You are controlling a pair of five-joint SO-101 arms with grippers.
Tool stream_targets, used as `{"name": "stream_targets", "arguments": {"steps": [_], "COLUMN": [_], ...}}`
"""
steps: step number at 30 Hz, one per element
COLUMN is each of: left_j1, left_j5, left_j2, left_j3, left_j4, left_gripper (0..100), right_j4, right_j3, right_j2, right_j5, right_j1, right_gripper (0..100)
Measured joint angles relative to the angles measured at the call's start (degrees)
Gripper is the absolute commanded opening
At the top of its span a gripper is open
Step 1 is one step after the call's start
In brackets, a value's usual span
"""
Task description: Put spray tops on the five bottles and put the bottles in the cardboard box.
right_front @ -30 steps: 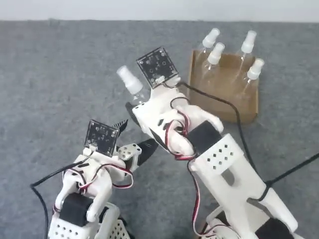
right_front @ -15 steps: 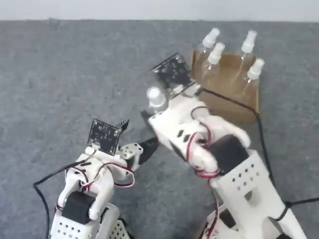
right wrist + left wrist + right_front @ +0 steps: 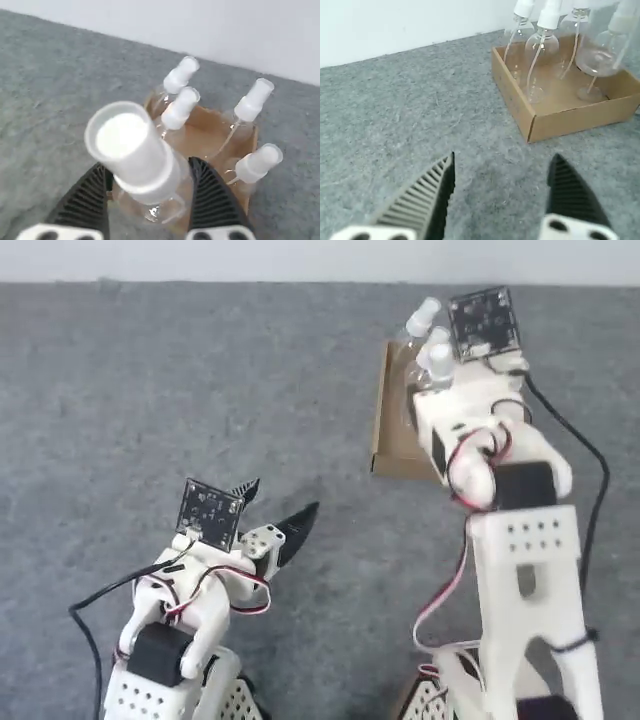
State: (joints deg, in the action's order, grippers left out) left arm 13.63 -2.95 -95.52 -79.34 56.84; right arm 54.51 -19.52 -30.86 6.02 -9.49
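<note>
My right gripper [image 3: 150, 170] is shut on a clear bottle [image 3: 142, 160] with a white spray top, held upright over the cardboard box [image 3: 200, 135]. Below it, several capped bottles [image 3: 245, 112] stand in the box. In the high view the right arm [image 3: 500, 490] hangs over the box [image 3: 385, 430], covering most of it. From the left wrist view the held bottle [image 3: 600, 50] hangs just above the box [image 3: 560, 117], beside standing bottles [image 3: 540, 50]. My left gripper [image 3: 503, 159] is open and empty, low over the carpet at the near left [image 3: 280, 497].
Grey carpet [image 3: 150, 390] covers the whole table. A white wall runs along the far edge behind the box. Cables trail from both arms near the front.
The right arm has swung right and away from the table's middle, carrying the bottle to above the box. The left arm has stayed put.
</note>
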Motion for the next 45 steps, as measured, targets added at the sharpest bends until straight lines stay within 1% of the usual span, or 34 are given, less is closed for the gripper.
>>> {"name": "stream_targets", "arguments": {"steps": [4, 5, 18, 22, 32, 45], "left_j1": [0.00, 0.00, 0.00, 0.00, 0.00, 0.00], "left_j5": [0.00, 0.00, 0.00, 0.00, 0.00, 0.00], "left_j2": [0.00, 0.00, -0.18, 0.00, 0.00, 0.00], "left_j3": [0.00, 0.00, -1.05, -1.05, -1.05, -1.05], "left_j4": [0.00, 0.00, 0.00, 0.00, 0.00, 0.00], "left_gripper": [2, 1, 2, 2, 2, 2], "right_j4": [-5.27, -6.33, -19.96, -23.30, -32.35, -32.97], "right_j3": [-2.20, -2.55, -7.47, -9.85, -16.26, -16.26], "right_j2": [4.84, 5.80, 18.55, 20.57, 23.03, 23.03], "right_j5": [0.18, 0.18, -0.62, -2.81, -3.52, -3.52], "right_j1": [1.23, 1.49, 1.67, 1.67, 1.67, 1.67], "right_gripper": [0.6, 0.6, 0.6, 0.6, 0.6, 0.7]}}
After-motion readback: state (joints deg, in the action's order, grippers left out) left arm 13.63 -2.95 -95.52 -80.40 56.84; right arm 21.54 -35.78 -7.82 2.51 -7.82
